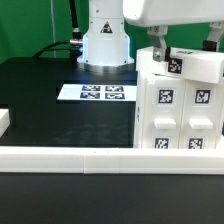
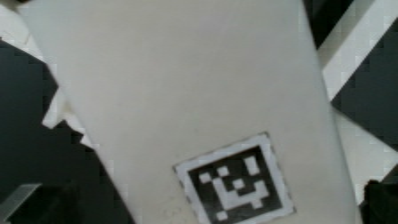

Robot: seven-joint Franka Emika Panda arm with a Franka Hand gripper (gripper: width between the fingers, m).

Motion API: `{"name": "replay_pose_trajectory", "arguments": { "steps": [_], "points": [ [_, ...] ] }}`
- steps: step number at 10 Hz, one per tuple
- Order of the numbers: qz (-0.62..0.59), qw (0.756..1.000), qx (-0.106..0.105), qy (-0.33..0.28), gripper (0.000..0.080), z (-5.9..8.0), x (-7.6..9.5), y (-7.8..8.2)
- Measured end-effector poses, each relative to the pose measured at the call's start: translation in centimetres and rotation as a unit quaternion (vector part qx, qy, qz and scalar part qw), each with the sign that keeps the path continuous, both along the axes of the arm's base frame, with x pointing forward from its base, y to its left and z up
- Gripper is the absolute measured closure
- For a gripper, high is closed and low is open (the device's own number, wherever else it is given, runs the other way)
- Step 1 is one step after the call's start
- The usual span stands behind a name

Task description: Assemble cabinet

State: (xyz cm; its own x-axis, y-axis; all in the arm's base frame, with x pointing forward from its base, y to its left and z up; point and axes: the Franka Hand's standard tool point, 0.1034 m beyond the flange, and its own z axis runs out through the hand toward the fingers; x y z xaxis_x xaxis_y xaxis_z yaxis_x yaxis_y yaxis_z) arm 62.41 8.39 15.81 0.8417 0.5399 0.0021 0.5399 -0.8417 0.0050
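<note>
The cabinet (image 1: 180,110) stands at the exterior view's right, a white boxy body with several black-and-white tags on its front faces. A white tagged panel (image 1: 195,65) lies across its top. My gripper (image 1: 186,45) reaches down from above, with its two dark fingers on either side of this panel and wide open. In the wrist view the same panel (image 2: 196,90) fills most of the picture, tilted, with one tag (image 2: 237,185) near the fingers. The fingertips are barely visible there.
The marker board (image 1: 100,93) lies flat on the black table in front of the robot's white base (image 1: 105,40). A long white rail (image 1: 90,158) runs along the table's front edge, with a short white piece (image 1: 4,122) at the exterior view's left.
</note>
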Motion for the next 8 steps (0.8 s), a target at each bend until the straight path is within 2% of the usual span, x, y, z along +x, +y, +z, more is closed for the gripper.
{"name": "replay_pose_trajectory", "arguments": {
  "steps": [2, 3, 4, 5, 8],
  "points": [
    [-0.002, 1.0, -0.001, 0.001, 0.0017, -0.07, -0.01, -0.19],
    [-0.005, 1.0, -0.002, 0.001, 0.0188, -0.07, -0.01, -0.23],
    [-0.005, 1.0, -0.002, 0.001, 0.0188, -0.06, 0.0, -0.29],
    [-0.007, 1.0, -0.003, 0.001, 0.024, -0.06, 0.0, -0.3],
    [-0.034, 0.999, -0.003, 0.0, 0.024, -0.06, 0.01, -0.4]
  ]
}}
